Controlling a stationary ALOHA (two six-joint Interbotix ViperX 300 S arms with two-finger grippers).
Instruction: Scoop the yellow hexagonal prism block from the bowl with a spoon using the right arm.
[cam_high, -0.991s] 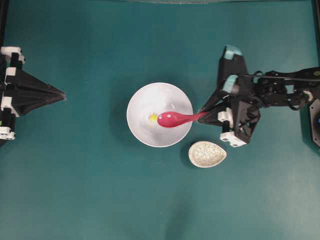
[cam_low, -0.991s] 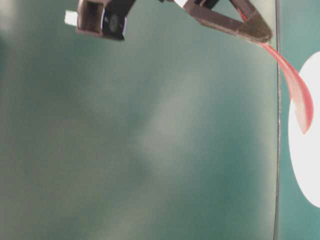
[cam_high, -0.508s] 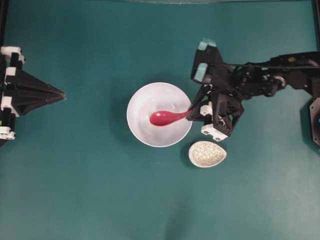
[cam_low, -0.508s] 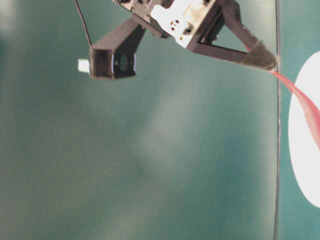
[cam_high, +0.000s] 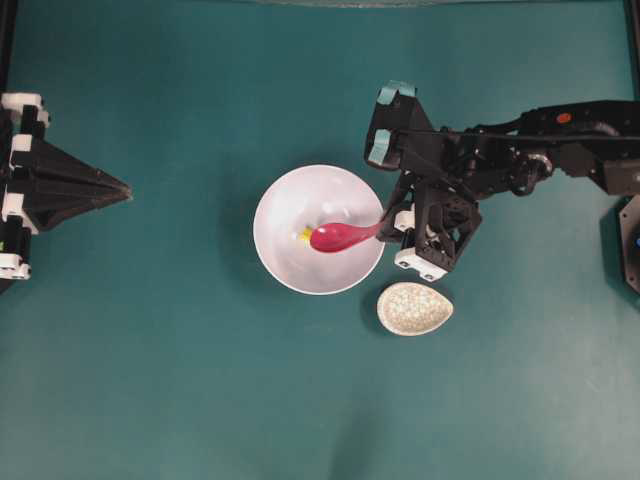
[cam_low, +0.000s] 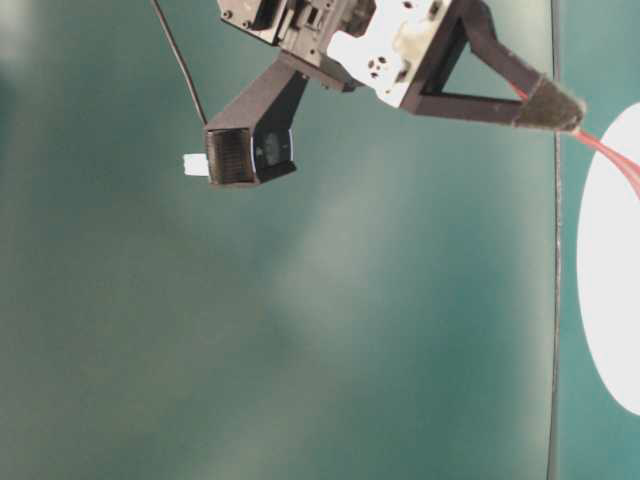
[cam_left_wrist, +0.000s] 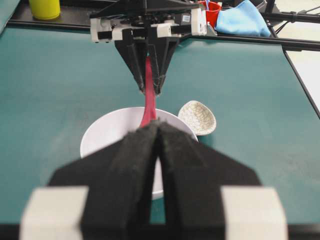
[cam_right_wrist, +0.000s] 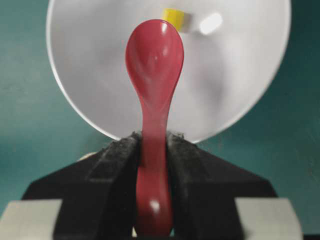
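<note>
My left gripper (cam_high: 128, 188) sits far out on the left of the teal table (cam_high: 180, 380), well apart from the dishes, its two black fingers pressed together to a point with nothing between them; my left wrist view shows the pads meeting along one seam. I can read no writing on it, nor on anything else here: no brand, no label, no printed word anywhere.

Moving rightward, the bowl (cam_high: 285, 270) stands near the table's middle, round, plain and white. Inside it lies the yellow hexagonal prism block (cam_high: 306, 235), a tiny bright bit on the bowl's floor. The spoon (cam_high: 340, 237) reaches in over the bowl's right rim, its pink-red scoop just right of the block; from above the two look to be touching, but my right wrist view shows the block just beyond the scoop's tip, and I cannot tell whether they meet. The scoop itself holds nothing.

At the bowl's right rim my right gripper (cam_high: 383, 222) is clenched on the spoon's handle, both padded fingers (cam_right_wrist: 117, 165) squeezing its sides. The right arm (cam_high: 520, 165) runs off toward the right edge, with teal tape at a joint above the gripper.

Below that gripper, just beside the bowl's lower right, rests a small speckled beige dish (cam_high: 414, 307), oval in shape.
</note>
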